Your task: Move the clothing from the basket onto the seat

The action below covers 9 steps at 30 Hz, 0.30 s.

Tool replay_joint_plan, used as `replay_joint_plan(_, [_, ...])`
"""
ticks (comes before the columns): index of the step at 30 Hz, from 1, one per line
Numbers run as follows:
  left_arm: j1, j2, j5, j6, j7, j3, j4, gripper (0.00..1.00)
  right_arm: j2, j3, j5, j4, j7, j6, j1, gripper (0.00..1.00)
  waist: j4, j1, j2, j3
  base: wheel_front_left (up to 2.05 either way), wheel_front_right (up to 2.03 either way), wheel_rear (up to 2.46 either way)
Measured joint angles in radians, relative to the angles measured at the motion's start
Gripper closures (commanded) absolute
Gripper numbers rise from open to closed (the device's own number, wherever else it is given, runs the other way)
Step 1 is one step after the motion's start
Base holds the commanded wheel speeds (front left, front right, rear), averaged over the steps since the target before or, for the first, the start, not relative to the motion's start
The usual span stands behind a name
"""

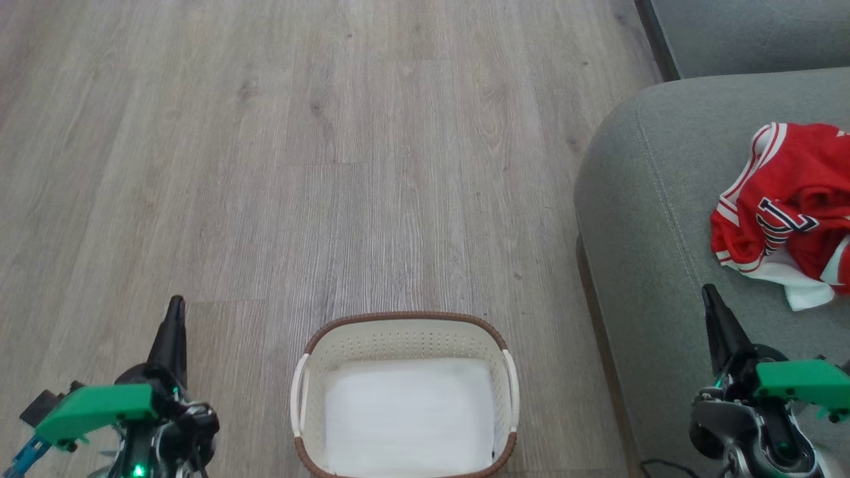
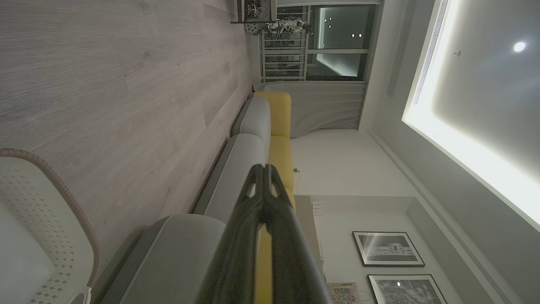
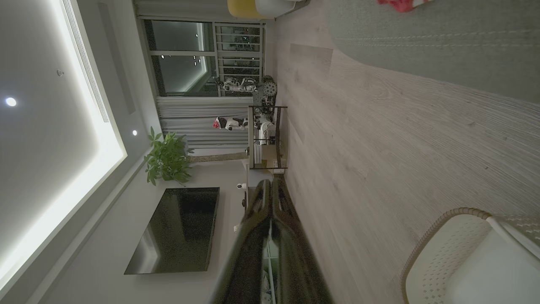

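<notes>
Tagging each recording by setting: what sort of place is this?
Most likely a home living room: a grey-green sofa seat on wood-look flooring, a dark television screen on the wall, and framed pictures.

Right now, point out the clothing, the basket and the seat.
clothing [image 1: 803,176], head view, red fabric above the number
basket [image 1: 405,342], head view, perforated far wall
seat [image 1: 624,219], head view, bare cushion beside the seam

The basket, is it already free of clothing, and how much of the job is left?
Done: the red clothing lies on the seat, and the basket holds a flat white sheet, no red fabric. In hand: nothing; the left gripper and the right gripper are shut and empty, either side of the basket. Left: apparently nothing, judging from the head view.
</notes>
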Motion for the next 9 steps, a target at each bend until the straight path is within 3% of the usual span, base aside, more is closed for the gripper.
replay_joint_plan(9, [0.0,-0.001,0.0,0.0,0.0,0.0,0.0,1.0,0.002,-0.001,0.0,0.0,0.002,0.0,0.0,1.0,0.0,0.0,0.0,0.0,0.0,0.0,0.0])
